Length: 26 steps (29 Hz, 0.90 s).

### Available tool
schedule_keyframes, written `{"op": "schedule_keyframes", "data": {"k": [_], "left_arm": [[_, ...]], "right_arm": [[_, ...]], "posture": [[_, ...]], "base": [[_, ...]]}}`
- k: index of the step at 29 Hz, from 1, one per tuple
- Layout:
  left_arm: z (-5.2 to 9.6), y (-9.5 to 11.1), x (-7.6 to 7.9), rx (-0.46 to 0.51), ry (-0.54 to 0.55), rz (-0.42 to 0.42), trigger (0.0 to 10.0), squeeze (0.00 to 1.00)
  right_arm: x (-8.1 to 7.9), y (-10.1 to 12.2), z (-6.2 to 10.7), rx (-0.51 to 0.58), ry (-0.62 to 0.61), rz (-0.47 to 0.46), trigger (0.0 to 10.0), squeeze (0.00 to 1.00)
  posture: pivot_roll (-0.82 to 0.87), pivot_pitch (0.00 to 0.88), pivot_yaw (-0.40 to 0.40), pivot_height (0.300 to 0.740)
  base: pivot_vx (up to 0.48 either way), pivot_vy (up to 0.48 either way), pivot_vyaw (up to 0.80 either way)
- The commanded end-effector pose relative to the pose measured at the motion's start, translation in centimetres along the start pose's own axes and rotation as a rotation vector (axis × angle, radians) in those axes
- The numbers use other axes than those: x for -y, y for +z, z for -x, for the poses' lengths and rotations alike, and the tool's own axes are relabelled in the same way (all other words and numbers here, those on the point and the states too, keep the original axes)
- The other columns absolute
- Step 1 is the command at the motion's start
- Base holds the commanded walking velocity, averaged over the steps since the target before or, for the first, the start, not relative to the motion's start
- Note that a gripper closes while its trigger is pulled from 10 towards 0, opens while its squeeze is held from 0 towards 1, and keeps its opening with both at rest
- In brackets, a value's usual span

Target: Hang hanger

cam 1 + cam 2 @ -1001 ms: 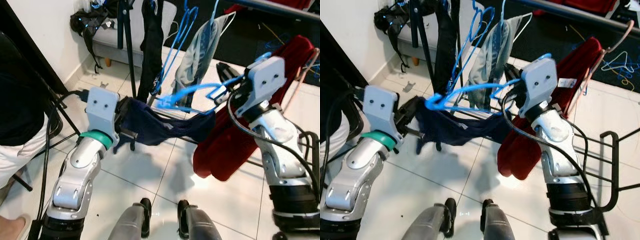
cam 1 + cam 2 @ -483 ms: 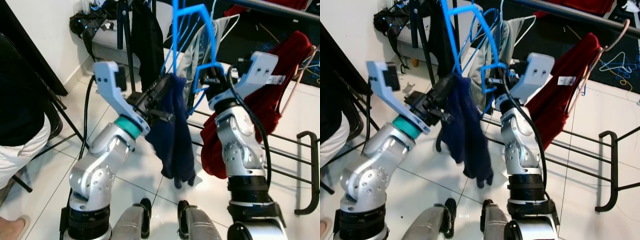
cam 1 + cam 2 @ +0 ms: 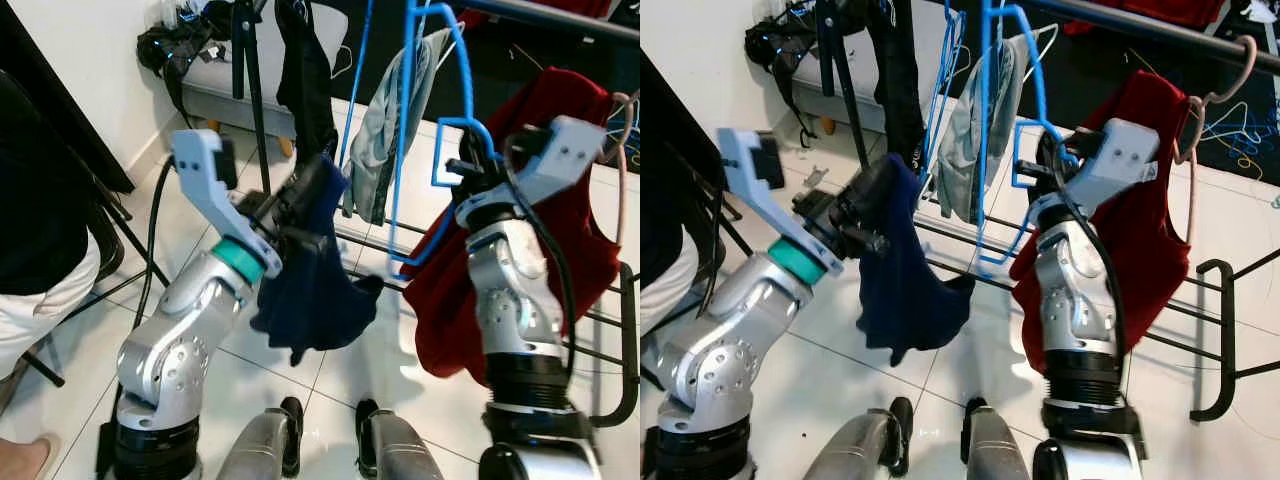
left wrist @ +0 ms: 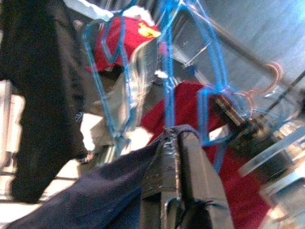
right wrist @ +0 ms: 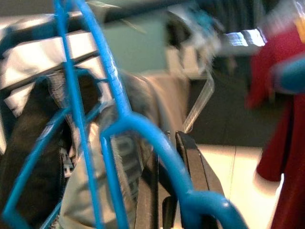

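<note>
A bright blue plastic hanger [image 3: 442,120] stands almost upright, its top reaching up toward the dark rail [image 3: 560,14]. My right gripper [image 3: 470,176] is shut on the hanger's side near a square loop; in the right wrist view the black fingers [image 5: 190,167] pinch the blue bar [image 5: 143,129]. My left gripper [image 3: 296,204], raised at centre left, is shut on a dark navy garment [image 3: 312,292]. The garment droops below it, one tip [image 3: 368,284] close to the hanger's lower corner. The left wrist view has the navy cloth [image 4: 95,195] clamped between the fingers [image 4: 183,176].
A red garment [image 3: 560,250] on a pink hanger, a grey-blue shirt [image 3: 392,130] and a black garment [image 3: 305,70] hang on the rack. Its black pole [image 3: 250,90] and floor bars [image 3: 622,330] stand close. A person [image 3: 40,250] sits at left. White tiled floor lies below.
The hanger went from lying level between both grippers to upright, turned by my right gripper. The navy garment, stretched out earlier, now hangs loose from the left gripper.
</note>
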State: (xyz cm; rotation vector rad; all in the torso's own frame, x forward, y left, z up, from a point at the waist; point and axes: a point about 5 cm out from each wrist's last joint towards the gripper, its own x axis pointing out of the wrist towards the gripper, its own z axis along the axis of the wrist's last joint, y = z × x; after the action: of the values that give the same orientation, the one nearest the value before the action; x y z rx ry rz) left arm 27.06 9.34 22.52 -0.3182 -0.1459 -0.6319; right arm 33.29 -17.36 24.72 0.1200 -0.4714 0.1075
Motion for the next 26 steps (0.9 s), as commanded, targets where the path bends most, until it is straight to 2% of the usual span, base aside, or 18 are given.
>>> {"op": "schedule_keyframes", "data": {"k": [1,3,4,8,9,10,11,12,13,14,16,19,20,23,24,25,26], "left_arm": [[0.5,-0.9,-0.5,-0.050,0.011,-0.091,0.0,0.00],[0.5,-0.9,-0.5,-0.050,0.011,-0.091,0.0,0.00],[1.0,-1.6,-0.9,-0.092,0.021,-0.148,0.0,0.00],[1.0,-1.6,-0.9,-0.092,0.021,-0.148,0.0,0.00],[1.3,-1.9,-1.1,-0.114,0.025,-0.166,0.0,0.00],[1.3,-1.9,-1.1,-0.114,0.025,-0.166,0.0,0.00],[1.4,-2.2,-1.1,-0.126,0.025,-0.166,0.0,0.00],[1.4,-2.2,-1.1,-0.126,0.025,-0.166,0.0,0.00],[1.4,-2.4,-1.1,-0.132,0.022,-0.165,0.0,0.00],[1.4,-2.4,-1.1,-0.132,0.022,-0.165,0.0,0.00],[1.3,-2.6,-1.0,-0.140,0.017,-0.158,0.0,0.00],[1.3,-2.6,-1.0,-0.140,0.017,-0.158,0.0,0.00],[1.3,-2.6,-1.0,-0.144,0.011,-0.156,0.0,0.00],[1.3,-2.6,-1.0,-0.144,0.011,-0.156,0.0,0.00],[1.2,-2.7,-1.1,-0.150,0.002,-0.162,0.0,0.00],[1.3,-2.7,-1.1,-0.155,-0.001,-0.168,0.0,0.00],[1.4,-2.9,-1.2,-0.157,-0.005,-0.180,0.0,0.00]], "right_arm": [[-1.2,2.1,-0.1,0.081,0.137,0.147,10.0,0.00],[-1.2,2.1,-0.1,0.081,0.137,0.147,10.0,0.00],[-2.0,3.1,0.2,0.107,0.212,0.209,10.0,0.00],[-2.0,3.1,0.2,0.107,0.212,0.209,10.0,0.00],[-2.9,3.8,0.8,0.122,0.272,0.220,10.0,0.00],[-2.9,3.8,0.8,0.122,0.272,0.220,10.0,0.00],[-3.6,4.0,2.0,0.127,0.300,0.221,10.0,0.00],[-3.6,4.0,2.0,0.127,0.300,0.221,10.0,0.00],[-4.0,4.2,3.2,0.120,0.310,0.200,10.0,0.00],[-4.0,4.2,3.2,0.120,0.310,0.200,10.0,0.00],[-4.3,3.9,5.6,0.008,0.369,0.050,10.0,0.00],[-4.3,3.9,5.6,0.008,0.369,0.050,10.0,0.00],[-4.3,3.4,7.2,-0.086,0.464,-0.017,10.0,0.00],[-4.3,3.4,7.2,-0.086,0.464,-0.017,10.0,0.00],[-3.5,2.6,9.4,-0.231,0.586,-0.045,10.0,0.00],[-2.1,0.8,12.4,-0.461,0.726,-0.047,10.0,0.00],[-1.2,-0.1,14.6,-0.624,0.820,-0.058,10.0,0.00]], "posture": [[-0.09,0.163,0.072,0.740],[-0.09,0.163,0.072,0.740],[-0.10,0.172,0.070,0.740],[-0.10,0.172,0.070,0.740],[-0.10,0.175,0.068,0.740],[-0.10,0.175,0.068,0.740],[-0.10,0.186,0.068,0.740],[-0.10,0.186,0.068,0.740],[-0.11,0.191,0.073,0.740],[-0.11,0.191,0.073,0.740],[-0.12,0.195,0.078,0.740],[-0.12,0.195,0.078,0.740],[-0.13,0.198,0.081,0.740],[-0.13,0.198,0.081,0.740],[-0.14,0.198,0.081,0.740],[-0.14,0.200,0.073,0.740],[-0.14,0.200,0.073,0.740]], "base": [[0.000,0.000,0.00],[0.000,0.000,0.00],[0.000,0.000,0.00],[0.000,0.000,0.00],[0.000,0.000,0.00],[0.000,0.000,0.00],[0.000,0.000,0.00],[0.000,0.000,0.00],[0.000,0.000,0.00],[0.000,0.000,0.00],[0.000,0.000,0.00],[0.000,0.000,0.00],[0.000,0.000,0.00],[0.000,0.000,0.00],[0.000,0.000,0.00],[0.000,0.000,0.00],[0.000,0.000,0.00]]}}
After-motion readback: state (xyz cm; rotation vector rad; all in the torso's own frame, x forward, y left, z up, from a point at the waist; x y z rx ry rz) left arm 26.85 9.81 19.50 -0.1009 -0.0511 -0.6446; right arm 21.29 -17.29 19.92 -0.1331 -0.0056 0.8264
